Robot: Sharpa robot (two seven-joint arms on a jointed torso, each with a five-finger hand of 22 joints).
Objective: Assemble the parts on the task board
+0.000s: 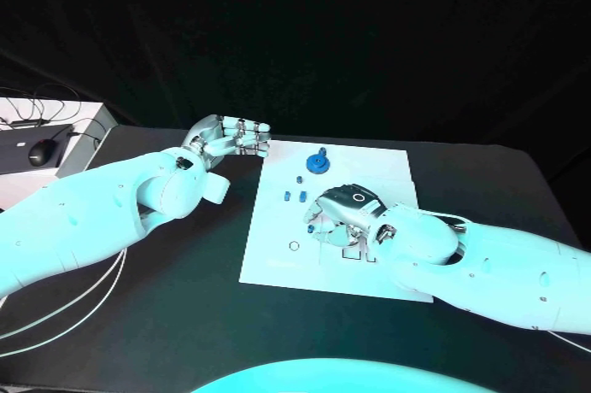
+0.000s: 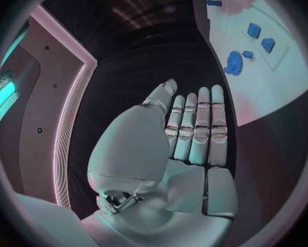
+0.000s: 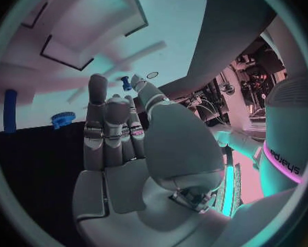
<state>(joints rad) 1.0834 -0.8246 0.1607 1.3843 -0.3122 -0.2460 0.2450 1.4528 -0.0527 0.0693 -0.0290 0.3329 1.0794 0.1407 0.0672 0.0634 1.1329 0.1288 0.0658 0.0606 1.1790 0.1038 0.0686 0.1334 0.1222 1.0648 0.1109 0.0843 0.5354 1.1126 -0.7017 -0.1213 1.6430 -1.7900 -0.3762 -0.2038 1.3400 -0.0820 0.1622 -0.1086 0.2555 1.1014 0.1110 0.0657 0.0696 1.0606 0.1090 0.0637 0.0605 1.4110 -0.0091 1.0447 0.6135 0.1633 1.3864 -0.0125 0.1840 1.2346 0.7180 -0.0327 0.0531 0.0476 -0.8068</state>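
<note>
Reaching over the near half of the white board (image 1: 277, 256), the right robot hand (image 1: 345, 209) hovers with its fingers bent down toward a small blue piece (image 1: 321, 228) beside its fingertips; in the right wrist view that piece (image 3: 126, 83) sits just at the thumb tip and the hand is opening, though I cannot tell for sure whether the fingers really grip it. Printed outlines, a small oval (image 1: 295, 245) and some square frames (image 1: 354, 255), mark the board near this hand. No writing on the board can be read; a pink band on the robot's arm in the right wrist view carries letters too curved to make out.

Farther on, a few small blue pieces (image 1: 295, 194) lie in a cluster at the board's middle. Beyond them a blue gear (image 1: 318, 162) stands near the far edge.

The left robot hand (image 1: 226, 137) hangs over the black tabletop (image 1: 160, 325) just off the board's far left corner, fingers straight and close together, holding nothing.
</note>
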